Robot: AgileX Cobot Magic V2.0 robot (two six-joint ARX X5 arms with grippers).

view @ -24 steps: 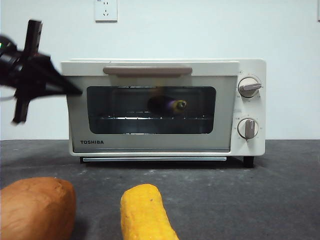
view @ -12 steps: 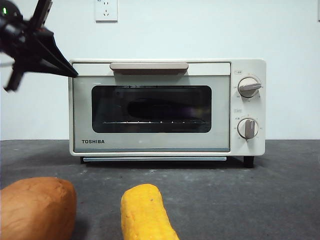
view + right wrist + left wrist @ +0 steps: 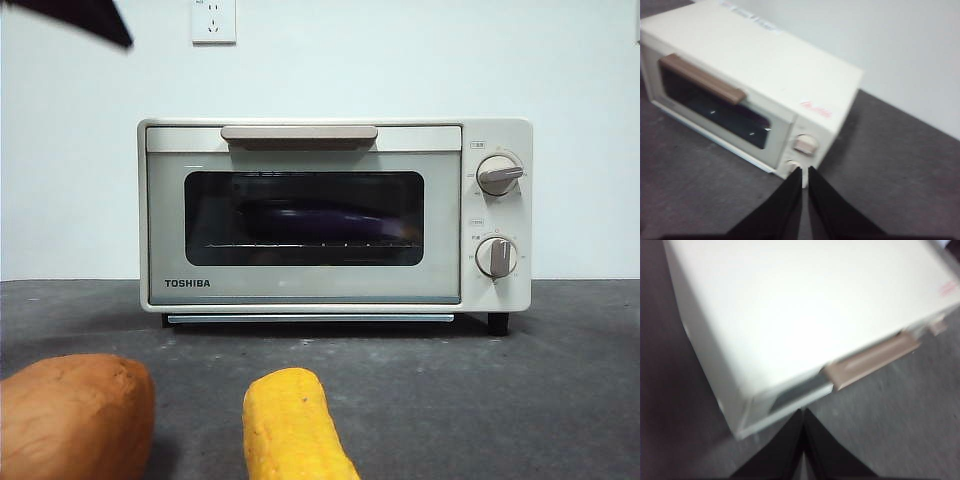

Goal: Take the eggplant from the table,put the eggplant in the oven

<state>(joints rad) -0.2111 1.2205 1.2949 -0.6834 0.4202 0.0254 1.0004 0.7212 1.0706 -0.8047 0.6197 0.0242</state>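
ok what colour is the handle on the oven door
Beige-brown, a flat bar handle across the top of the cream oven door; the front view shows it best.

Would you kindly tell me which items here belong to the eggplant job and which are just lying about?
Job:
- eggplant, inside the oven
- oven, door closed
- table

Lying about:
- sweet potato
- corn cob
- wall socket

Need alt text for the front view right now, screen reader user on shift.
A cream toaster oven stands shut on a dark grey table, the eggplant lying on the rack behind its glass. A sweet potato and corn cob lie in front.
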